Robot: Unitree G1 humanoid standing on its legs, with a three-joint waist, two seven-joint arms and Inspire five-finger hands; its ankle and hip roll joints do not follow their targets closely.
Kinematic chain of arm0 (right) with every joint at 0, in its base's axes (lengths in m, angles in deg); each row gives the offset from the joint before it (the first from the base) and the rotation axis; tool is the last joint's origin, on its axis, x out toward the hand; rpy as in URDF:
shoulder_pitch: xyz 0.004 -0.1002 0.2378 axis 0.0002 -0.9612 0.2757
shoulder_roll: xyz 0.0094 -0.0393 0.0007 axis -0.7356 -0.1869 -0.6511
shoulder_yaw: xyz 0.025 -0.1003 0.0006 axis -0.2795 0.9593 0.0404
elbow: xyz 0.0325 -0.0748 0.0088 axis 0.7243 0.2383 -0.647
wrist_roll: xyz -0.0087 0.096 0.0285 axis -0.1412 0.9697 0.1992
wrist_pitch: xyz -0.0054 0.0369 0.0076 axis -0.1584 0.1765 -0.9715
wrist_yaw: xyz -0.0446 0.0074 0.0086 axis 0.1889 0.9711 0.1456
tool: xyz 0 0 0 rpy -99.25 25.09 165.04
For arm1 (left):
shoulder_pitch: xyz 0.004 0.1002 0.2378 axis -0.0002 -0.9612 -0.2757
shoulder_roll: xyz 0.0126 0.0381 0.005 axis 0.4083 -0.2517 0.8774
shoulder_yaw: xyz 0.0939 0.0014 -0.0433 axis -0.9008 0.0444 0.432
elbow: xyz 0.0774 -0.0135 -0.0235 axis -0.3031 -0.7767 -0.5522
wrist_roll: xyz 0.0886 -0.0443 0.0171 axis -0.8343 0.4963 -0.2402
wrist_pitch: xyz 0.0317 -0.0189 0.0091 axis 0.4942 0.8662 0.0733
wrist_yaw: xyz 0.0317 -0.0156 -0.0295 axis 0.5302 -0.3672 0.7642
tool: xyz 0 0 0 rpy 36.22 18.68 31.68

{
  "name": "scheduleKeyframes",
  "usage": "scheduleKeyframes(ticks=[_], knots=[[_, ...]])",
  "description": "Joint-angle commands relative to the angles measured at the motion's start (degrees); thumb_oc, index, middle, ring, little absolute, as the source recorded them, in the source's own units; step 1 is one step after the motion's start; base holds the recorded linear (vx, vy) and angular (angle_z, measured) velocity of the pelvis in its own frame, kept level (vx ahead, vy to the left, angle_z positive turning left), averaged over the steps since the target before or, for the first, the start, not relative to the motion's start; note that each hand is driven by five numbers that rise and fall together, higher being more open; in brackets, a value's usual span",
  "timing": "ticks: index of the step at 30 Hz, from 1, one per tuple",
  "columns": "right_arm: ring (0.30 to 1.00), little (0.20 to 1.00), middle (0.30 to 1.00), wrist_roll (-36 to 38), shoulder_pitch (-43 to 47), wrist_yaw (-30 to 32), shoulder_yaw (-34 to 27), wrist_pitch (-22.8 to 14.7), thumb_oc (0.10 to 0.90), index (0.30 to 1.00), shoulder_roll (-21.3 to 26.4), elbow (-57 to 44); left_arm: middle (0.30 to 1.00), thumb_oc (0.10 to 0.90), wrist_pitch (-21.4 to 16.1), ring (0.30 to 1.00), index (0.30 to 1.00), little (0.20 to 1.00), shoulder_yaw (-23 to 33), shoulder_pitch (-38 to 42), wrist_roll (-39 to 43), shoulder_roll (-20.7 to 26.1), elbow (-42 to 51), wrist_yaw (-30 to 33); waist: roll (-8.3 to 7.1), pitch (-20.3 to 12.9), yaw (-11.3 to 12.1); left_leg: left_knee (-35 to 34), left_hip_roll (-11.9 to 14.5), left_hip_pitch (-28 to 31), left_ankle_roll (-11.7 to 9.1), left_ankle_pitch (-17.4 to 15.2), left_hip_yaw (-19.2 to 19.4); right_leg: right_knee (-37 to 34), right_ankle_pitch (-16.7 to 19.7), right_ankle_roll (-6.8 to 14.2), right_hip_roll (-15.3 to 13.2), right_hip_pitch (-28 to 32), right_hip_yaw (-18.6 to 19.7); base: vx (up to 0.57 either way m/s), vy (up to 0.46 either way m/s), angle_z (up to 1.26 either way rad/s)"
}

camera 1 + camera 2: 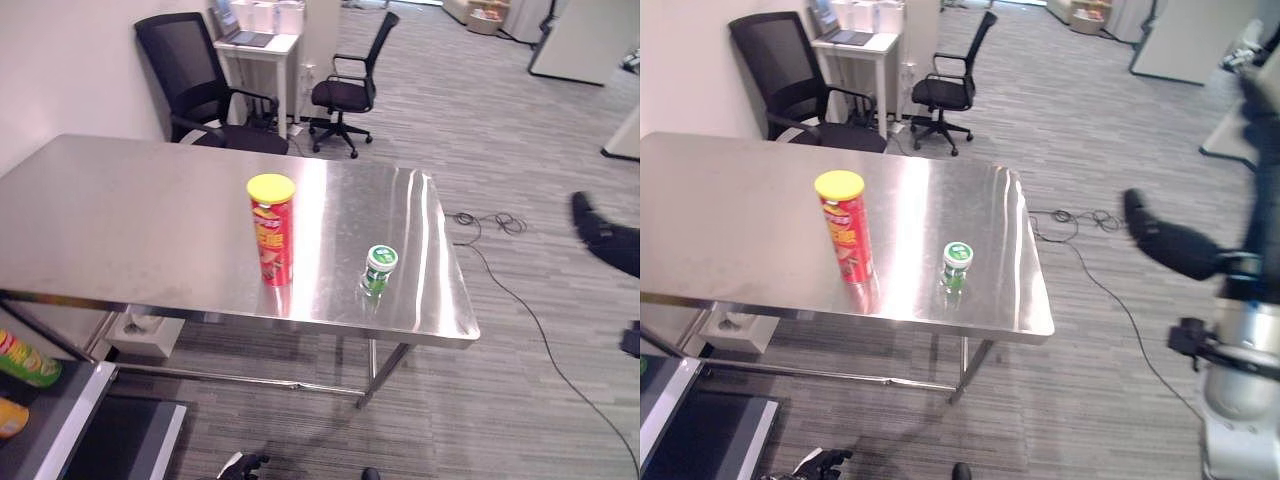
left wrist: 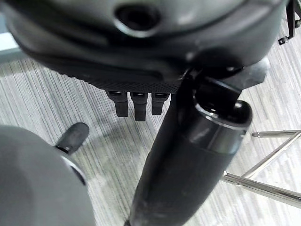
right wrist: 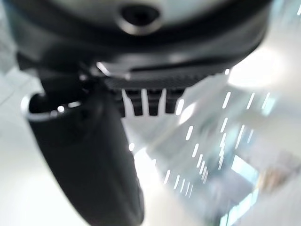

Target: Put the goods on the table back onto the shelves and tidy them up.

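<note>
— What's on the table (image 1: pixel 120 230)?

— I count two goods: one red can (image 1: pixel 272 232) with a yellow lid, upright, and one small green-lidded tub (image 1: pixel 379 269) near it toward the right edge.

— Hands?

— My left hand (image 2: pixel 141 101) hangs over the floor, fingers straight, empty. My right hand (image 3: pixel 146 101) is raised out to the right, fingers straight, holding nothing.

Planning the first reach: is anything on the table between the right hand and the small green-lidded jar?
Nothing visible: the right hand hangs beside the table; bare steel surrounds the jar; the red can stands beyond.
</note>
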Motion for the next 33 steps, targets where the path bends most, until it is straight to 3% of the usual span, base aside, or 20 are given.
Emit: scheduleKeyframes(ticks=[1,9,15,27,33], knots=[[0.900,0.900,0.900,3.36,5.50,-4.03,-1.90,-0.44,0.800,0.900,4.35,-1.77,0.900,0.800,-1.27,0.900,0.900,0.900,-1.34,3.62,0.18,0.07,-1.29,0.34,0.07,2.63,2.99,0.28,-0.03,3.85,1.34,-6.26,-1.87,0.40,-0.24,2.87,-2.11,1.43,1.27,0.00,-0.018,0.31],[0.900,0.900,0.900,8.04,10.66,-9.34,8.15,1.46,0.800,0.900,8.06,3.51,0.900,0.800,-1.21,0.900,0.900,0.900,-1.87,3.63,1.58,-0.15,-1.67,-0.10,-0.19,2.71,4.99,0.28,0.07,3.52,1.01,-5.75,-3.51,0.30,-0.78,2.63,-2.68,3.29,-0.98,0.01,-0.010,0.14],[0.900,0.900,0.900,8.78,11.67,-9.99,10.30,2.43,0.800,0.900,8.60,7.07,0.900,0.800,-1.04,0.900,0.900,0.900,-1.76,3.37,2.78,-0.51,-2.16,-0.45,-0.33,2.61,5.69,0.28,0.21,3.23,0.90,-5.52,-4.32,0.32,-1.08,2.54,-2.85,3.90,-2.05,0.01,-0.005,0.11],[0.900,0.900,0.900,17.46,19.00,-14.95,21.79,4.08,0.800,0.900,11.97,13.24,0.900,0.800,-0.78,0.900,0.900,0.900,-2.42,3.14,5.46,-0.75,-2.05,-1.41,-0.97,2.51,7.44,0.28,0.21,2.40,0.41,-4.75,-5.57,0.36,-1.83,2.26,-2.95,4.77,-3.38,0.01,0.002,0.05],[0.900,0.900,0.900,16.60,20.07,-15.37,23.70,4.72,0.800,0.900,12.59,15.71,0.900,0.800,-0.90,0.900,0.900,0.900,-1.78,2.62,6.81,-0.74,-2.11,-1.62,-1.06,2.57,7.98,0.28,0.31,2.12,0.31,-4.57,-6.03,0.30,-2.05,2.22,-3.12,5.05,-3.97,0.00,0.001,0.01]])
